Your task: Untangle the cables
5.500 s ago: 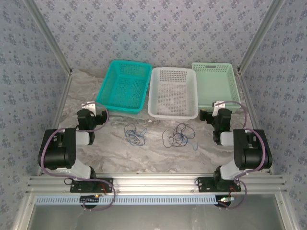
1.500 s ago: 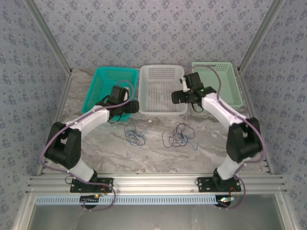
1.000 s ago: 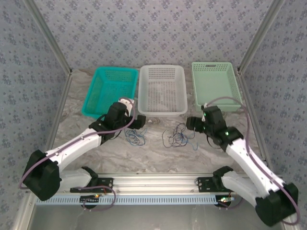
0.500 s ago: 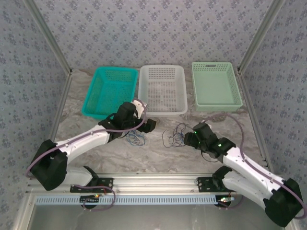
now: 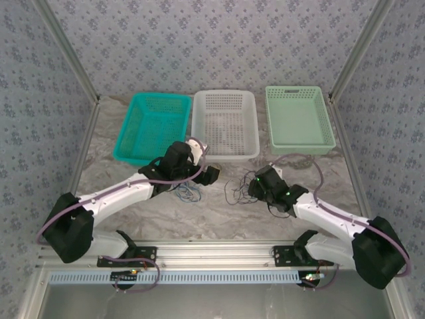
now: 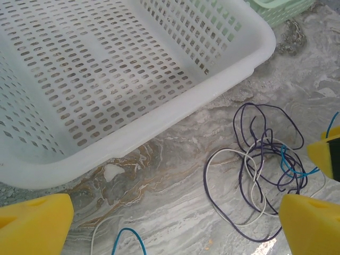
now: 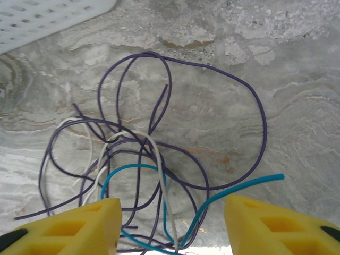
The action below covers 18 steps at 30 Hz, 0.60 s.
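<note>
Two tangles of cables lie on the marble table in front of the baskets. The right tangle (image 5: 234, 191) mixes a dark cable (image 7: 249, 101), a blue cable (image 7: 244, 185) and a cream cable (image 7: 154, 154). My right gripper (image 7: 170, 228) is low over it, open, with strands of all three between its yellow fingers (image 7: 64, 226). The left tangle (image 5: 189, 193) lies under my left arm. My left gripper (image 6: 172, 234) is wide open above bare marble, and the right tangle (image 6: 264, 170) sits just inside its right finger (image 6: 311, 223). A blue loop (image 6: 127, 239) shows at that view's bottom edge.
Three baskets line the back of the table: teal (image 5: 154, 126), white (image 5: 224, 123) and pale green (image 5: 299, 119). The white basket's near rim (image 6: 159, 122) is close ahead of my left gripper. Patterned walls and metal posts close in both sides.
My right gripper has slid left onto the right tangle and its jaws have narrowed. The left gripper moved well to the right, staying wide open.
</note>
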Tool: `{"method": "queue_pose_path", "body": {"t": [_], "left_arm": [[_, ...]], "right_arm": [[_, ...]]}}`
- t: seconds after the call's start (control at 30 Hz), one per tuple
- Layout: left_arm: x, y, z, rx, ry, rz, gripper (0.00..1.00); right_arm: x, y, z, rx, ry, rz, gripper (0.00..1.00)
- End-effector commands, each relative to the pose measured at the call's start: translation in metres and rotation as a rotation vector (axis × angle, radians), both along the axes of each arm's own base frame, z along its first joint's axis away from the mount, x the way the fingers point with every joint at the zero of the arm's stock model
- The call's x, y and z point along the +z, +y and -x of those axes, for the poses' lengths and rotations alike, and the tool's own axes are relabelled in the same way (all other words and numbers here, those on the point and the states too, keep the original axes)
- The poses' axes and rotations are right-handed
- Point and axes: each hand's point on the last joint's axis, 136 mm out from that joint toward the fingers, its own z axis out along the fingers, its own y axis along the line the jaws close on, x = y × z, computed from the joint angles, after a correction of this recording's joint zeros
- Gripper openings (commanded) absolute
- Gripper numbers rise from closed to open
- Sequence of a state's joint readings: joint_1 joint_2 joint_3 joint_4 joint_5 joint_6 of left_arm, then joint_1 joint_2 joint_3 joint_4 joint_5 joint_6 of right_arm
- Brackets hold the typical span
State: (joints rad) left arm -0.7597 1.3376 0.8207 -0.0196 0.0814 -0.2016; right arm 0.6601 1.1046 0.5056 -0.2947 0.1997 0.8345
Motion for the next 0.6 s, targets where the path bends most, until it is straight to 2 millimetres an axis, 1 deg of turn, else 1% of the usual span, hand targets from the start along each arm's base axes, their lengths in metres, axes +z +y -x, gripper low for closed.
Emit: {"method": "queue_pose_path", "body": {"t": [0.0,0.13,0.3,0.33,0.4,0.47,0.57], "left_arm": [[0.018,-0.001,-0.002,-0.003,-0.049,0.011,0.99],[0.018,0.003,-0.001,0.014,-0.053,0.014,0.99],[0.016,0.007,0.001,0.021,-0.052,0.007,1.00],[0.015,0.007,0.001,0.020,-0.051,0.006,0.99],[0.017,0.007,0.002,0.020,-0.056,0.008,1.00],[0.017,0.008,0.002,0.024,-0.058,0.008,1.00],[0.017,0.008,0.001,0.023,-0.062,0.010,0.99]], "right_arm": [[0.003,0.000,-0.008,-0.020,-0.023,0.019,0.52],[-0.001,0.001,-0.013,-0.019,-0.025,0.043,0.41],[0.003,0.002,-0.018,0.001,-0.043,0.101,0.15],[0.005,0.003,-0.018,0.013,-0.048,0.111,0.11],[0.015,0.008,-0.016,0.072,-0.084,0.161,0.04],[0.033,0.009,-0.012,0.102,-0.143,0.236,0.00],[0.063,0.003,-0.004,0.124,-0.225,0.325,0.00]]}}
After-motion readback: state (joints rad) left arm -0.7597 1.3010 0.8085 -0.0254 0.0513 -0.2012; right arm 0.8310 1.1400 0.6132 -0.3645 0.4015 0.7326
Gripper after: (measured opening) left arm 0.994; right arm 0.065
